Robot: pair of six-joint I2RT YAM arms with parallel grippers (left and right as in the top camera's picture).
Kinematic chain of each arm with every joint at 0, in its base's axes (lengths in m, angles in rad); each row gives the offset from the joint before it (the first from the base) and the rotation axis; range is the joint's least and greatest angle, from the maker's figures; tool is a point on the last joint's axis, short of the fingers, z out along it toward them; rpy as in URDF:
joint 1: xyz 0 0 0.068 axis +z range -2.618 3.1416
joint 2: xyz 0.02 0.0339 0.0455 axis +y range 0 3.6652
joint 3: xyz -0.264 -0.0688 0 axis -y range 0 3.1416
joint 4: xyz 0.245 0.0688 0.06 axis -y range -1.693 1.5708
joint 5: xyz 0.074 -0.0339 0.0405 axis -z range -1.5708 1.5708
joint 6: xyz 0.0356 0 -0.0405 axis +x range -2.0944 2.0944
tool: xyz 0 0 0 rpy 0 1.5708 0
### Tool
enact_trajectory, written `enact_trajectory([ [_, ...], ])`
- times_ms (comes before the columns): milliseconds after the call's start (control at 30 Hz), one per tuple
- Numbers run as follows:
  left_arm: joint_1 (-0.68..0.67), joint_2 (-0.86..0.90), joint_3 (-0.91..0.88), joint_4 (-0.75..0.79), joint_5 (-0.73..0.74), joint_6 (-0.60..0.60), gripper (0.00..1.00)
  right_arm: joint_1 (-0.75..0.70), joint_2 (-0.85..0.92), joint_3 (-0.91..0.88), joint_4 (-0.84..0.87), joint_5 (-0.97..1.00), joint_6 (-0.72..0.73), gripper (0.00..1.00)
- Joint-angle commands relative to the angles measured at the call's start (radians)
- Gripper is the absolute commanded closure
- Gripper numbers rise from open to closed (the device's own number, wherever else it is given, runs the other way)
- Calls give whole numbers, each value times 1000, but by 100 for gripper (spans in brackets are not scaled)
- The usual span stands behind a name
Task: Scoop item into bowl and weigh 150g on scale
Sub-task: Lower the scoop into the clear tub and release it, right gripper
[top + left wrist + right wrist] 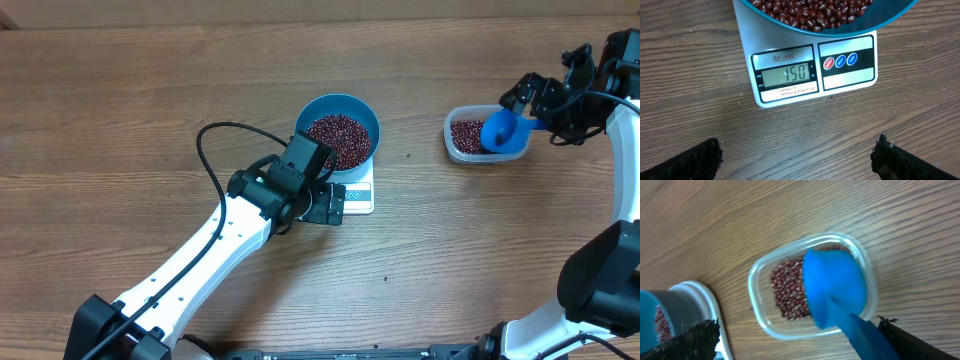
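Looking first at the left gripper [797,162], we see that its two fingers [685,162] stand wide apart. Only the wood of the table [700,100] shows between them, so this gripper has hold of nothing. Just ahead of the fingertips lies the scale [847,80], with its panel edge turned toward the gripper. The display [787,75] reads 150, and the three round buttons [840,61] are beside it. Beyond the panel, farther from the gripper, the bowl [890,17] sits on the scale and its rim hangs a little over the panel. The beans [805,10] lie inside the bowl as a loose dark red heap.

The right gripper [540,108] is well apart from the bowl and the scale, at the clear tub [757,295]. Its fingers are also spread wide. The blue scoop [832,280] rests with its head on the tub, over more beans that lie inside. Its handle [865,335] runs back between the fingers, much closer to the finger on the right side of the wrist view. The handle is far narrower than the gap, so we see no grip on it. Whether the near finger touches the handle, we cannot tell.
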Motion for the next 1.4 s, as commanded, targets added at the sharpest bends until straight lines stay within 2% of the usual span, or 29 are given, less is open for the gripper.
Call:
enact_trajectory([
  [0,-1,10,-5,0,3,-10,0,1,-17,-5,26,71,2,0],
  [233,-1,10,-5,0,3,-10,0,4,-17,-5,16,83,60,0],
  [333,-1,10,-5,0,3,-10,0,5,-17,-5,7,244,69,0],
  [467,-1,10,-5,0,3,-10,0,5,-14,-5,10,502,185,0],
  [567,-1,10,-5,0,3,-10,0,5,-14,-5,17,575,233,0],
  [900,-1,10,-5,0,3,-10,0,5,-14,-5,30,414,233,0],
  [1100,-1,10,-5,0,3,-10,0,5,-14,-5,105,409,233,0],
  [1367,-1,10,-5,0,3,-10,0,5,-14,-5,107,409,232,0],
])
